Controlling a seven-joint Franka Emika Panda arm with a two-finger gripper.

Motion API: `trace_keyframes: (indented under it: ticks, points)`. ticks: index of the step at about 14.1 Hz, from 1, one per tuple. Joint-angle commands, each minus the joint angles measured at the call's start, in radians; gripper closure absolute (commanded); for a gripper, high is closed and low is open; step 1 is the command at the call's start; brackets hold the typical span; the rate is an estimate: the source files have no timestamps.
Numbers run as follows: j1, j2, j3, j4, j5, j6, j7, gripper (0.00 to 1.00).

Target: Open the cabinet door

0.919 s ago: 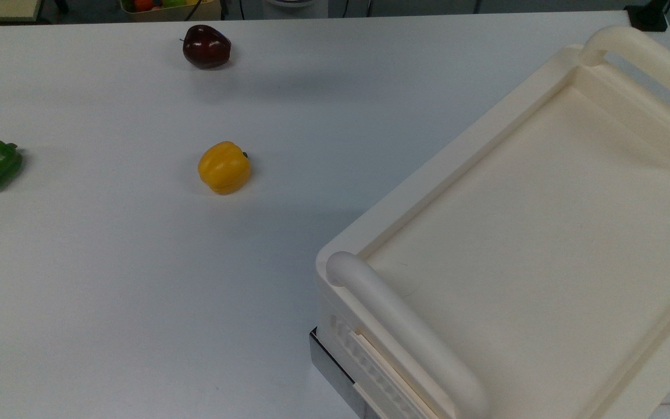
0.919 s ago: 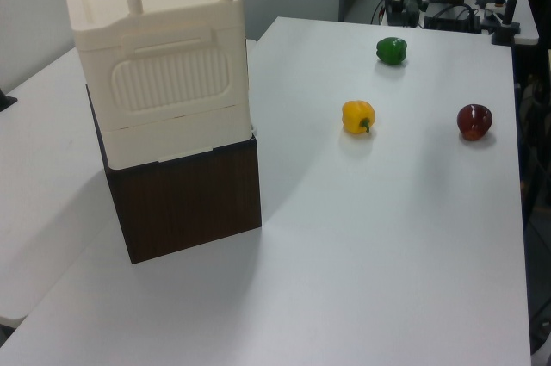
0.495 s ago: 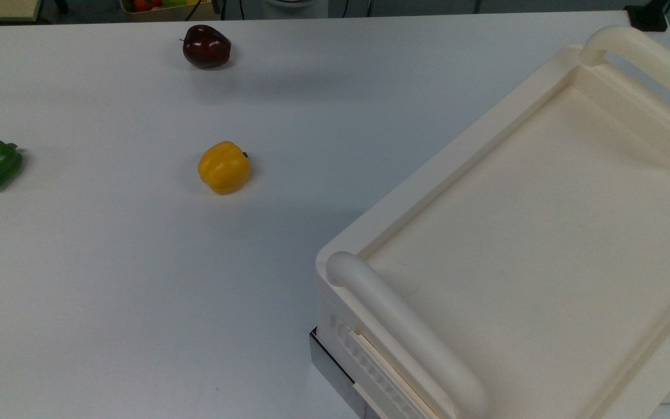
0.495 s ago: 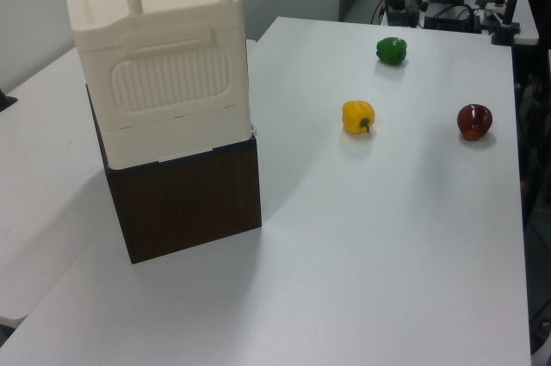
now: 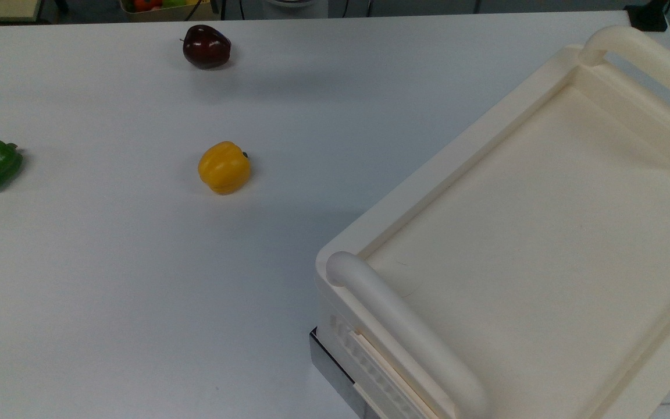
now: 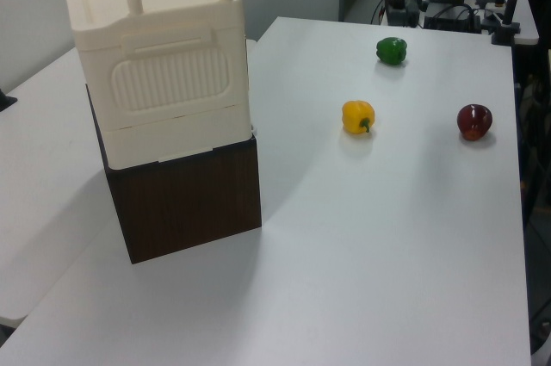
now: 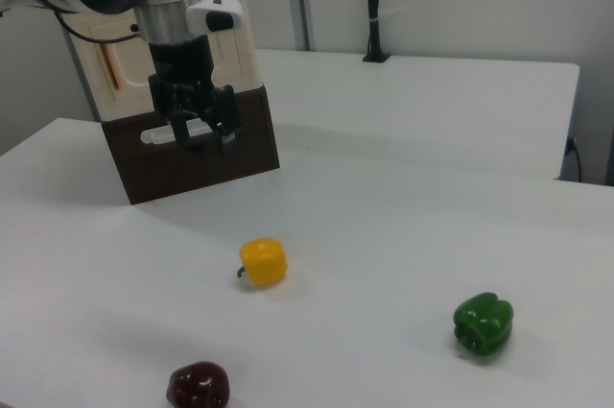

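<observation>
Hovering in front of the cabinet (image 7: 173, 62) in the right view, the gripper (image 7: 200, 134) hangs with its jaws spread fully apart and nothing between them, fingertips pointing down toward the surface (image 7: 384, 235). Taking the cabinet as the landmark: it's a cream upper body on a dark brown base, and the cabinet door (image 7: 107, 67) is the dark brown front toward the right view's left, picked out by its slim pale handle and partly hidden by the arm. That door looks flush and closed, as far as can be seen. The gripper is near the cabinet's front, overlapping the pale handle in the right view, not touching anything. My read: this is the approach step, nothing grasped yet, so the task is barely under way. Next up, the jaws need to move to that handle, line up on either side of it, close, then pull along the hinge's arc. Well away from the cabinet on the surface sit a yellow pepper (image 7: 263, 261), a green pepper (image 7: 483, 324) and a dark red apple (image 7: 198, 385), all out of the working path.
</observation>
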Motion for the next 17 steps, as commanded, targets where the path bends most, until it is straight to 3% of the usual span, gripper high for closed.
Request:
trace_keyframes:
  ticks: [1, 13, 17]
  points:
    - [0.001, -0.011, -0.002, -0.002, -0.014, -0.007, -0.001, 0.0]
    - [-0.002, -0.008, -0.004, 0.0, 0.007, -0.003, -0.02, 0.0]
    - [-0.003, -0.008, -0.004, 0.0, 0.044, -0.003, -0.043, 0.0]
